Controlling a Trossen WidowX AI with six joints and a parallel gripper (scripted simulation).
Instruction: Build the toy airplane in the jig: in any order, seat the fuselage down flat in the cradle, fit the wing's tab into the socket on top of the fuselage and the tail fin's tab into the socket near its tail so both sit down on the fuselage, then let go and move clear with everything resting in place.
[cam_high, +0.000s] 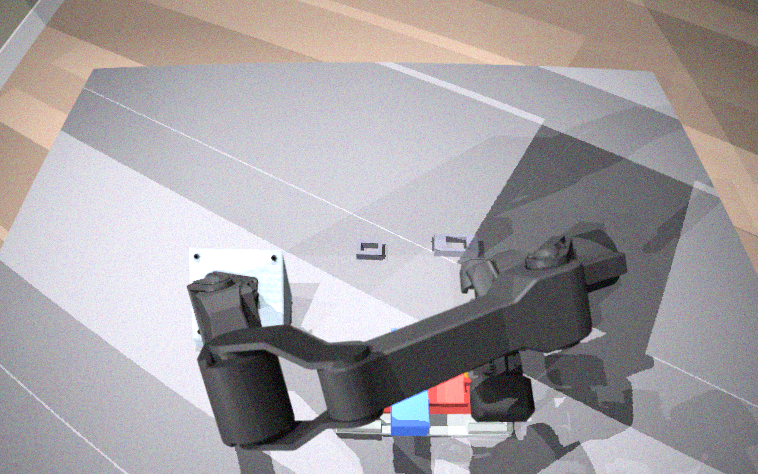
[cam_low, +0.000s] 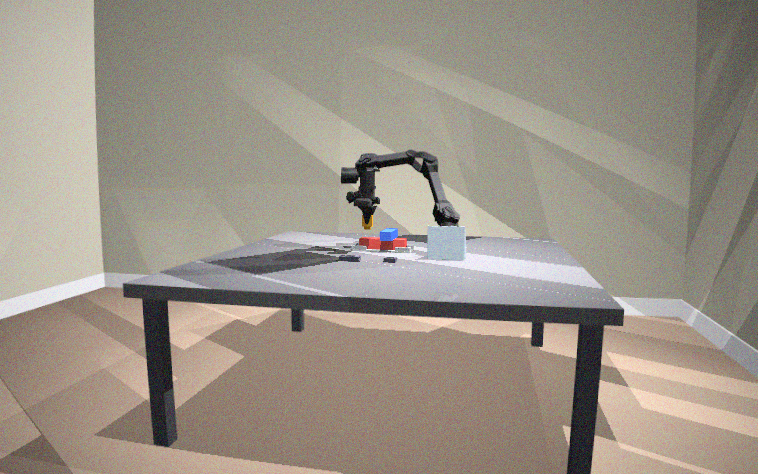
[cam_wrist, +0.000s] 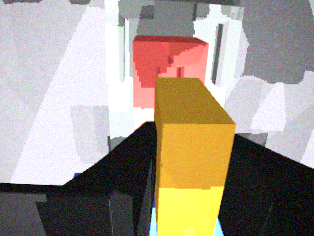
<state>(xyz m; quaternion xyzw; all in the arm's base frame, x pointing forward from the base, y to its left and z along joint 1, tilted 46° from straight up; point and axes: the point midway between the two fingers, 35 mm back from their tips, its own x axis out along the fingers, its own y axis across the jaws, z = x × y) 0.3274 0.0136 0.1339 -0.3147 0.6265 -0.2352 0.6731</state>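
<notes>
The red fuselage (cam_high: 449, 392) (cam_low: 370, 243) (cam_wrist: 148, 65) lies flat in the pale cradle (cam_high: 489, 428) (cam_low: 403, 250) (cam_wrist: 118, 120). The blue wing (cam_high: 409, 413) (cam_low: 389, 234) lies across its top; the wing's tab is hidden. My gripper (cam_low: 367, 218) (cam_wrist: 176, 131) is shut on the orange-yellow tail fin (cam_low: 367, 224) (cam_wrist: 195, 155) and holds it upright above the fuselage. In the wrist view the tail socket shows just beyond the fin, on top of the fuselage. The fin's tab is hidden. In the top view the arm covers the fin almost wholly.
Two small grey holders, one smaller (cam_high: 370, 257) (cam_low: 389, 259) and one larger (cam_high: 440, 244) (cam_low: 349, 258), stand on the table (cam_high: 167, 184) (cam_low: 475, 285) apart from the cradle. A pale block (cam_high: 237, 261) (cam_low: 446, 243) stands by the arm's base. The wing rises above the fuselage beside the fin.
</notes>
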